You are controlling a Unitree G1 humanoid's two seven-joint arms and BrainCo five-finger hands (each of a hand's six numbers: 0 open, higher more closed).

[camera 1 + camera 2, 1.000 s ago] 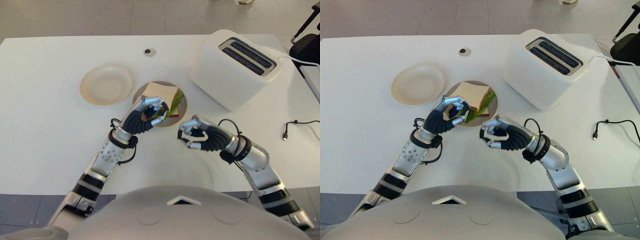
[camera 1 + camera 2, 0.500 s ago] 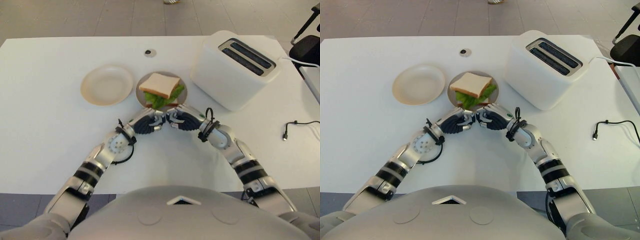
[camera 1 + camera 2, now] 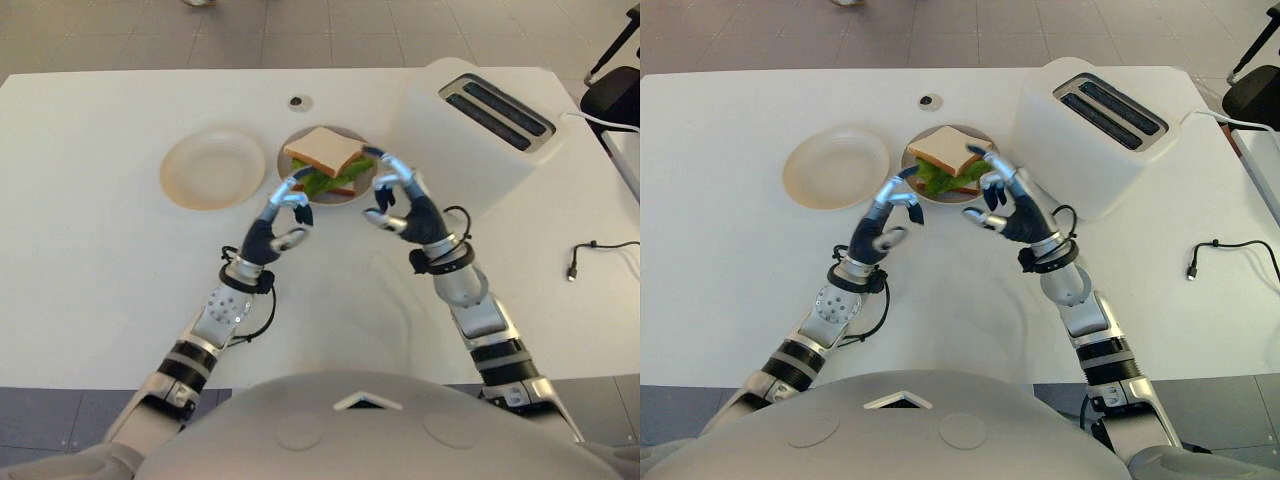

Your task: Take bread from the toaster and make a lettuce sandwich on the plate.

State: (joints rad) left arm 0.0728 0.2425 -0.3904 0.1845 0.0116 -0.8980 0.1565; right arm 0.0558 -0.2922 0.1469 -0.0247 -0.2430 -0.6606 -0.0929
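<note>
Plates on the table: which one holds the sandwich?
The darker plate nearer the toaster, with the sandwich of bread and lettuce on it; the cream plate sits to its left, farther from the toaster.

The sandwich (image 3: 325, 150) sits on the plate (image 3: 332, 199) at the middle of the table (image 3: 100, 250). A second plate (image 3: 213, 170) lies just to its left, and the toaster (image 3: 480, 140) stands to its right. A small round fitting (image 3: 297, 102) lies behind the plates, and a cable (image 3: 600, 250) lies near the right edge. The left hand (image 3: 275, 220) and the right hand (image 3: 405, 205) hang in front of the sandwich, apart from each other.
</note>
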